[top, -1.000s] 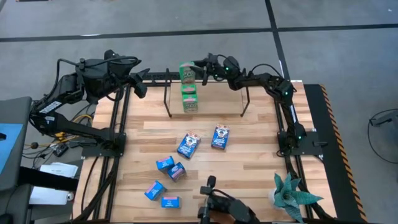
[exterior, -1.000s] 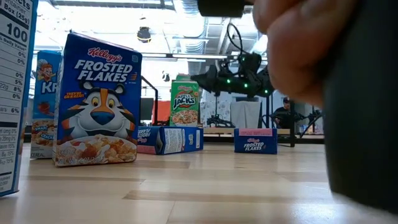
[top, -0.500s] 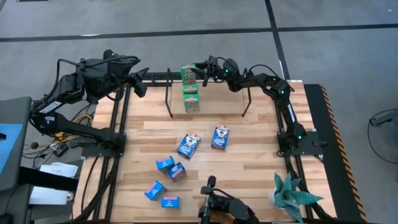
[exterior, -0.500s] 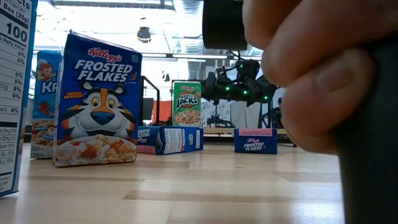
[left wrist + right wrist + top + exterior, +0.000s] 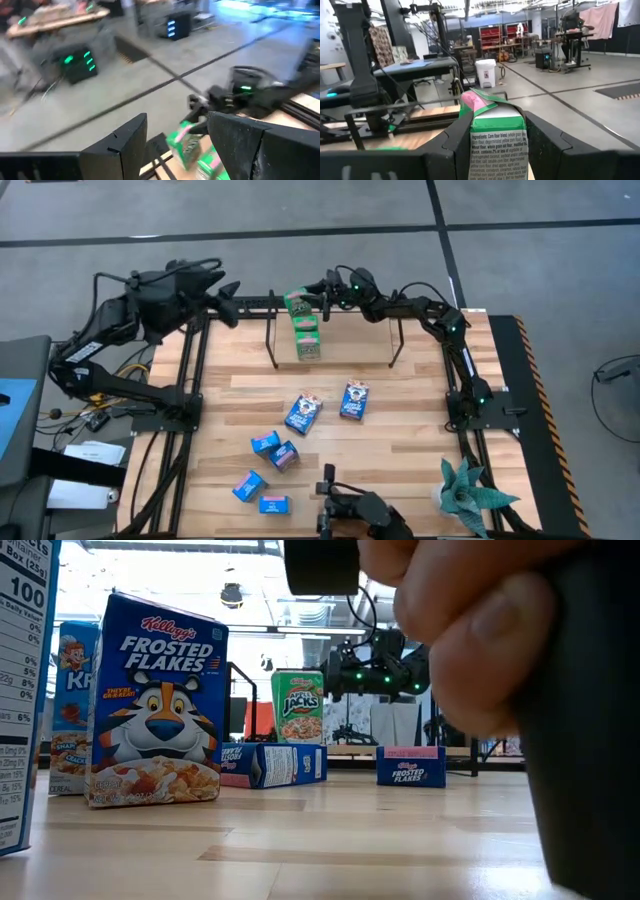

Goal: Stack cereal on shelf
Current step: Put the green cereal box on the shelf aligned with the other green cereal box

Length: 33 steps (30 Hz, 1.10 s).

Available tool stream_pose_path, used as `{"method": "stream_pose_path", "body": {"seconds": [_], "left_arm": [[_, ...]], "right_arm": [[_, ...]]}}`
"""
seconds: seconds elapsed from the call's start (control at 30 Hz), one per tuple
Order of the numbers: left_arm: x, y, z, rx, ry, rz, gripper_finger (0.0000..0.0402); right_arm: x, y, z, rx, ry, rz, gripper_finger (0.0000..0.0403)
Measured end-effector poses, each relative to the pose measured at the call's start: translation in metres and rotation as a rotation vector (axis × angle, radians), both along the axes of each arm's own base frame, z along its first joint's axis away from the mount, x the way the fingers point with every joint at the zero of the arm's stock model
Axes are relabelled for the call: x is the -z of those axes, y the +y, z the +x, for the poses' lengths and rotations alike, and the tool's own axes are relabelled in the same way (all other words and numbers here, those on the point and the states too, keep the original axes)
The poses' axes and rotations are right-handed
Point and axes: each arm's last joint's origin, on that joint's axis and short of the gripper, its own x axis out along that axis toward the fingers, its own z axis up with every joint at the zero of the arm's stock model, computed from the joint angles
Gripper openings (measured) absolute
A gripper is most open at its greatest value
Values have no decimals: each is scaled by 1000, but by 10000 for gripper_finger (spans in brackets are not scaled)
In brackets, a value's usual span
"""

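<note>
High view, overhead of the table. Right gripper (image 5: 322, 297): at the far edge of the table, over the shelf (image 5: 335, 330), its fingers closed on the sides of a green cereal box (image 5: 297, 301). Right wrist view shows the same green box (image 5: 497, 137) clamped between both dark fingers (image 5: 457, 137), its top flap bent upward. The held box sits at the top of a column of green boxes (image 5: 307, 340) standing on the shelf board; whether it touches the box beneath cannot be told.

Left gripper (image 5: 228, 288): raised near the far left corner of the table, just beside the shelf's left end, holding nothing. Left wrist view shows its two fingers (image 5: 127, 142) parted to a middling gap, with floor, the far green boxes and the right gripper seen between them.

Shelf: light wooden board between thin black wire uprights, carrying the green column only.

Tabletop (image 5: 400, 440), loose stock: two dark blue boxes (image 5: 303, 412) with picture fronts lying near the middle, side by side; four light blue boxes (image 5: 265, 444) scattered toward the near left.

Low view: a Frosted Flakes box (image 5: 155, 700) upright close to the lens, a green Apple Jacks box (image 5: 298, 705) beyond it beside the lit right gripper (image 5: 335, 680), and a person's hand (image 5: 470, 630) blocking the right side.

Plant (image 5: 470, 495): near right corner.
</note>
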Motion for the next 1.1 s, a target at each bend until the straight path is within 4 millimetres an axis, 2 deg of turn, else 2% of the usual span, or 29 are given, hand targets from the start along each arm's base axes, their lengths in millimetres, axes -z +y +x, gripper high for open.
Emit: {"method": "stream_pose_path", "body": {"seconds": [0.13, 0.27, 0.33, 0.43, 0.5, 0.67, 0.83, 1.0, 1.1], "left_arm": [[21, 40, 31, 17, 55, -115, 199], [62, 98, 67, 191, 192, -277, 202], [83, 126, 82, 298, 201, -357, 211], [103, 156, 96, 437, 168, -448, 230], [109, 170, 96, 467, 177, -501, 242], [107, 191, 82, 402, 223, -504, 249], [106, 199, 76, 349, 268, -437, 249], [105, 202, 81, 410, 246, -352, 249], [110, 201, 86, 464, 300, -302, 249]], "right_arm": [[-4, -3, -4, 8, -9, -2, 176], [-5, -8, -8, 19, -12, -5, 176], [-5, -10, -10, 17, -8, -3, 176], [-5, -10, -10, -1, -10, -10, 175], [-5, -9, -10, -2, -10, -11, 176], [-5, -9, -10, -4, -9, -12, 175], [-3, -9, -10, 0, 5, -27, 175], [0, -7, -7, -4, 37, -30, 175], [0, -7, -7, -5, 32, -37, 175]]}}
